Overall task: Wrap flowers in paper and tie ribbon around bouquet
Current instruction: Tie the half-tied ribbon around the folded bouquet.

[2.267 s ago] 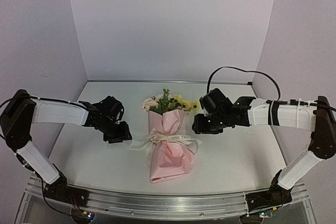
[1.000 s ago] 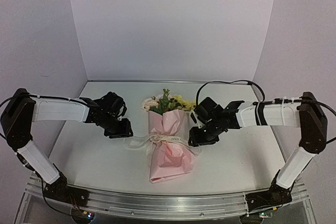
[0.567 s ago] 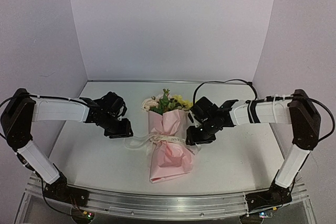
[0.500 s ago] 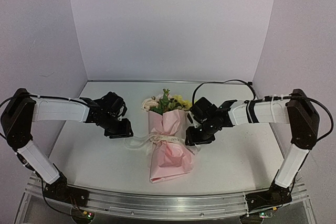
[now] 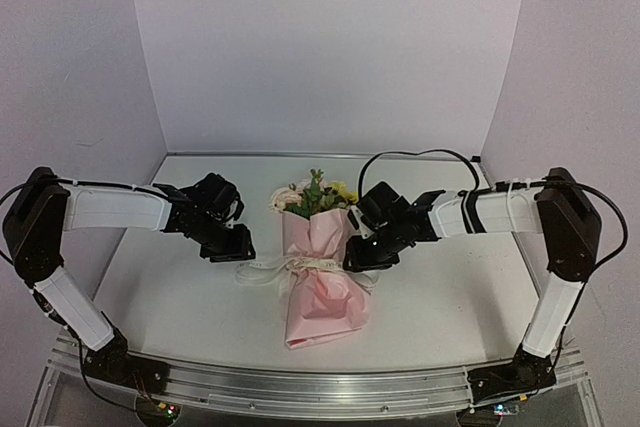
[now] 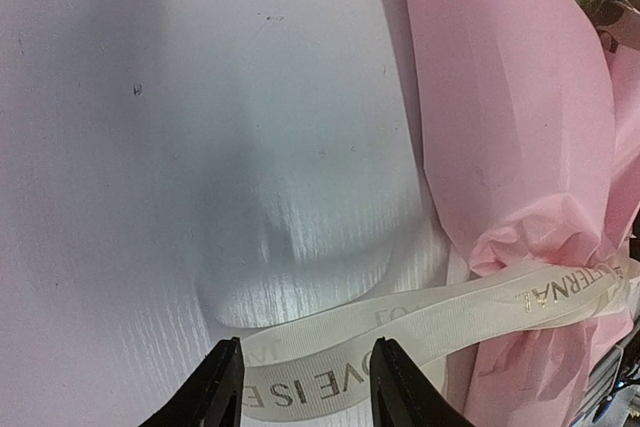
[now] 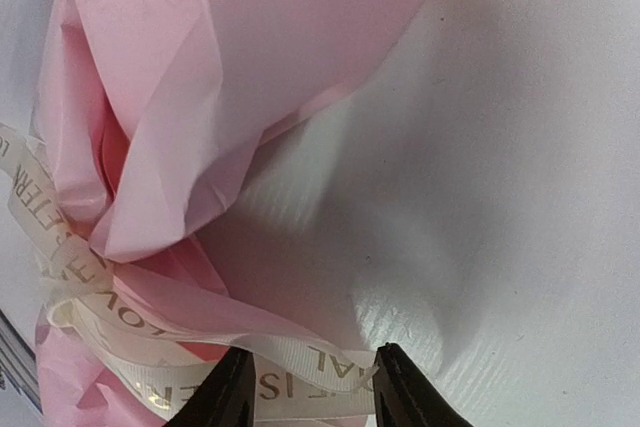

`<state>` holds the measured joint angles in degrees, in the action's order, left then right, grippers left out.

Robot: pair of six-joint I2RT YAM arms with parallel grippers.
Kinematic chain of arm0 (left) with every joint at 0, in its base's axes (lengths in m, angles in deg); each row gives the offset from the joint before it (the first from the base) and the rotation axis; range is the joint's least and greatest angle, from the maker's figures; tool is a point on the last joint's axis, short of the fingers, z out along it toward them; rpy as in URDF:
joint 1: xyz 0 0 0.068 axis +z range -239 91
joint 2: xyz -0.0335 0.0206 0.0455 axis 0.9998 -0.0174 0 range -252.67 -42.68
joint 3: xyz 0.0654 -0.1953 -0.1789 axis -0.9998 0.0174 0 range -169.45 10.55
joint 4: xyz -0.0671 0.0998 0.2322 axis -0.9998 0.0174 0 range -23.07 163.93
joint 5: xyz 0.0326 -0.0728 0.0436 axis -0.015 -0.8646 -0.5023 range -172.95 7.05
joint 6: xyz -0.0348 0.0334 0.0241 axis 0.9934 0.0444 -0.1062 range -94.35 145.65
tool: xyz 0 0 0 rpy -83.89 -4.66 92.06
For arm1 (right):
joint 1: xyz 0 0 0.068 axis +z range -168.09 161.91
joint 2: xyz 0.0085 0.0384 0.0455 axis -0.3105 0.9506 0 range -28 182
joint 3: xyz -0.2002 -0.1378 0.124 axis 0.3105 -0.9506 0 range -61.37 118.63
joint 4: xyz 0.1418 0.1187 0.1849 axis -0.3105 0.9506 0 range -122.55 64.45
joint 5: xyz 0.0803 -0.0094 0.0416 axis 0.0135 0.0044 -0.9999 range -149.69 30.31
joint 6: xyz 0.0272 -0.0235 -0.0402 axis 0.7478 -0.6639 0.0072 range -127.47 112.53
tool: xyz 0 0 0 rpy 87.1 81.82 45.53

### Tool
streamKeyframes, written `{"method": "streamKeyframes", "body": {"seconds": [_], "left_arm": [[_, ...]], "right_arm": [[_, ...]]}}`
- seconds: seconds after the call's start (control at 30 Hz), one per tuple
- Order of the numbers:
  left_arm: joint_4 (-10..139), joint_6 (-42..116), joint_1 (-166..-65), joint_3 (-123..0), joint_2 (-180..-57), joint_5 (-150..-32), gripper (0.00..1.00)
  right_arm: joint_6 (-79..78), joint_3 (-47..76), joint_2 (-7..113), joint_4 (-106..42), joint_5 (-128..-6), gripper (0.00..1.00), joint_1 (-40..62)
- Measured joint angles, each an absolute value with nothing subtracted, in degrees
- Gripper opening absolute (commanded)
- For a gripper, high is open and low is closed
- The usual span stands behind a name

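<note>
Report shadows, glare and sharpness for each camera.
Top view: even soft light, faint shadows on the table. Left wrist view: dark shadow across the table, glossy patch beside the ribbon, lettering sharp. Right wrist view: the paper shades the table.

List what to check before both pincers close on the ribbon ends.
1. Left side: cream lettered ribbon lies inside the open left pincer: ok.
2. Right side: its other end lies inside the open right pincer: ok.
3. Ribbon circles the pinched waist of the pink paper cone: ok.
4. The pink and yellow blooms stick out of the cone's far end: ok.
5. Knot already tied at the waist: cannot tell.
</note>
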<state>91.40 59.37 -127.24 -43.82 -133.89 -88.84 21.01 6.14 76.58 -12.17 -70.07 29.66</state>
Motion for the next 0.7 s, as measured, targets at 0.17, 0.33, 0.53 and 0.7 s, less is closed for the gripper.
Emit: {"method": "streamKeyframes", "body": {"seconds": [0.17,0.33,0.53,0.7], "left_arm": [[91.44,58.77,-127.24,-43.84,-133.91,-88.86,0.45],[91.46,58.55,-127.24,-43.84,-133.94,-89.05,0.45],[91.46,57.96,-127.24,-43.86,-133.94,-89.52,0.46],[91.49,57.18,-127.24,-43.89,-133.94,-89.84,0.46]], "right_arm": [[20.97,6.18,77.34,-13.27,-70.79,0.24,29.66],[21.2,6.06,77.33,-13.75,-70.72,0.1,29.66],[21.91,4.39,76.4,-14.08,-68.75,0.0,29.52],[23.68,2.96,74.0,-13.54,-65.06,0.0,29.39]]}}
